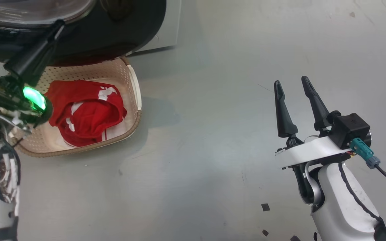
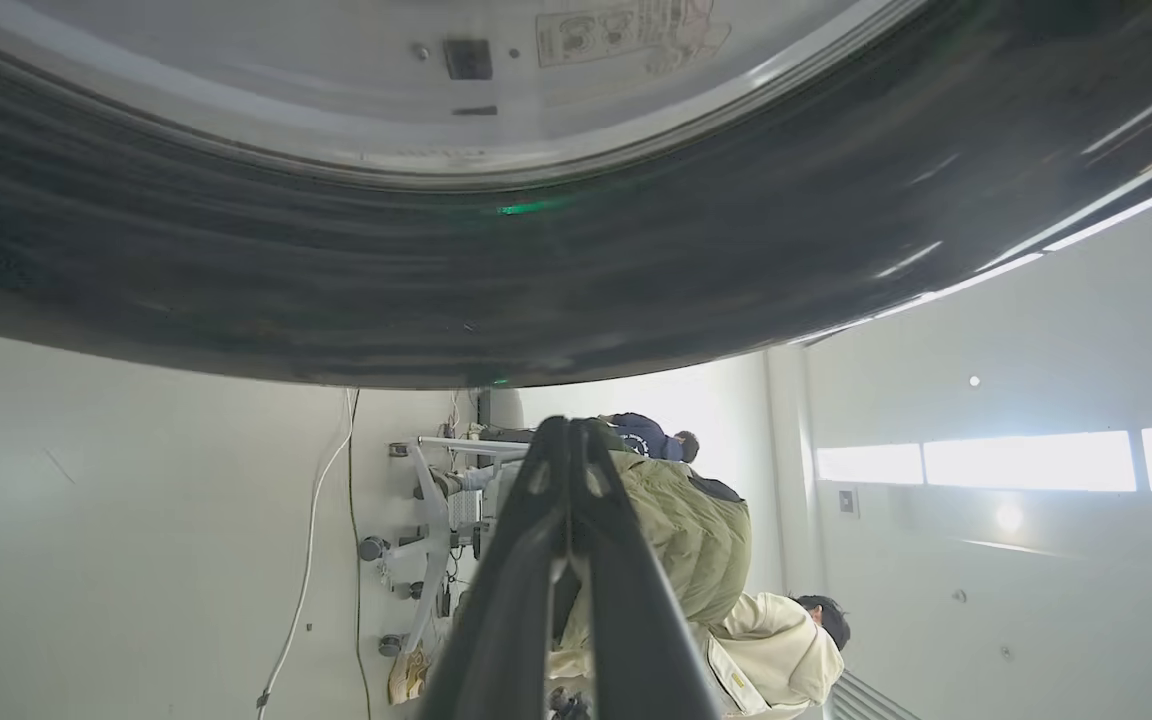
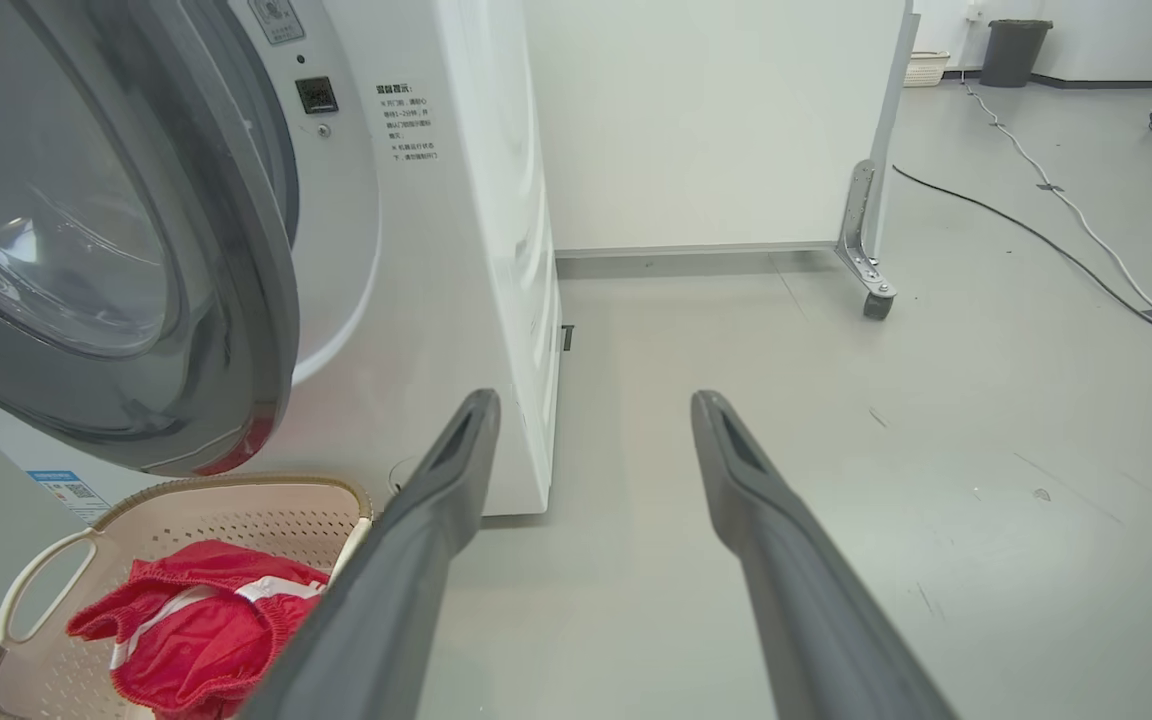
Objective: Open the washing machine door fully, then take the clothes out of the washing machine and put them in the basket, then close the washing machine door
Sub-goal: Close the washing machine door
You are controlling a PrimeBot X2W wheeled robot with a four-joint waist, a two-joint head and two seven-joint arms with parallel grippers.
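The washer (image 3: 456,250) takes the left of my right wrist view. Its door (image 1: 112,36) stands swung out at the head view's upper left, black rim hanging over the basket's far end. The basket (image 1: 133,83) sits on the floor just below the door, red clothes (image 1: 85,113) bunched inside. My left fingers (image 1: 58,26) are pressed together, tips at the door's rim; touching or not, I cannot tell. My right fingers (image 1: 292,82) stand apart, empty, at centre right, well apart from the basket.

Glossy black door rim (image 2: 536,280), perforated plastic basket (image 1: 126,80), red cloth (image 1: 89,113).
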